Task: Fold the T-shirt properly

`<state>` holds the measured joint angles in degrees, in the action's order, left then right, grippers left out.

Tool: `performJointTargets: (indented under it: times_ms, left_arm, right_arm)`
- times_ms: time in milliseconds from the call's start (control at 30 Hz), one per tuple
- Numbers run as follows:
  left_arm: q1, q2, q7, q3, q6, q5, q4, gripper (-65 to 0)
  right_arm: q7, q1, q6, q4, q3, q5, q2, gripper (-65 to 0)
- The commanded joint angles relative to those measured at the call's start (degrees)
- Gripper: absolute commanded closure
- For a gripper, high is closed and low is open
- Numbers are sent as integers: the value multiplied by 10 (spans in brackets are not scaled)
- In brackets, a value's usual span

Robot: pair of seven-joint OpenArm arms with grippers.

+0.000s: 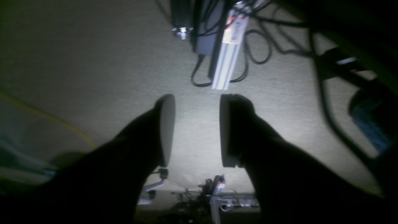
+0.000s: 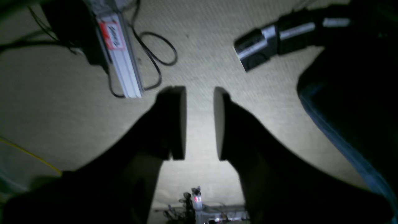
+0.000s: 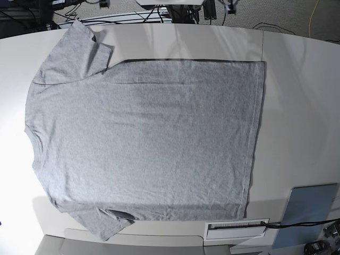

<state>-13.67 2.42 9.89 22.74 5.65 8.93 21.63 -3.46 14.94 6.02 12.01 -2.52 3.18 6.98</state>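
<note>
Shirt: I see the heather-grey cotton T-shirt point(image 3: 146, 143) spread flat, plain side up, collar toward the table's point(image 3: 297, 111) left edge.
Left gripper point(image 1: 196, 130): apart, empty, off the cloth.
Right gripper point(image 2: 200, 123): apart, empty.
Method: I'd pinch both sleeve-side corners evenly, then fold lengthwise, smoothing wrinkles.

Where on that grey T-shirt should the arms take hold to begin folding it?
Probably the T-shirt's two bottom-hem corners, far and near, at the base view's right. It lies flat, plain side up, collar toward the left; that straight hem is its free edge, so coming from the right would let both corners be carried toward the collar.
</note>
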Motion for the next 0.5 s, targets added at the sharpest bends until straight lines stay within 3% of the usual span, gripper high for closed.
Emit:
performJointTargets:
  times_ms: [0,233,467]
  left_arm:
    - [-16,3,3,1,14,-2,18,-254]
    - [-123,3,24,1,78,-51,177,-254]
    - [-246,3,45,1,125,-97,375,-254]
  right_arm:
    - [-2,14,2,11,-2,3,7,-159]
    - [27,115,7,153,-2,3,19,-159]
    - [68,247,22,372,-2,-9,35,-159]
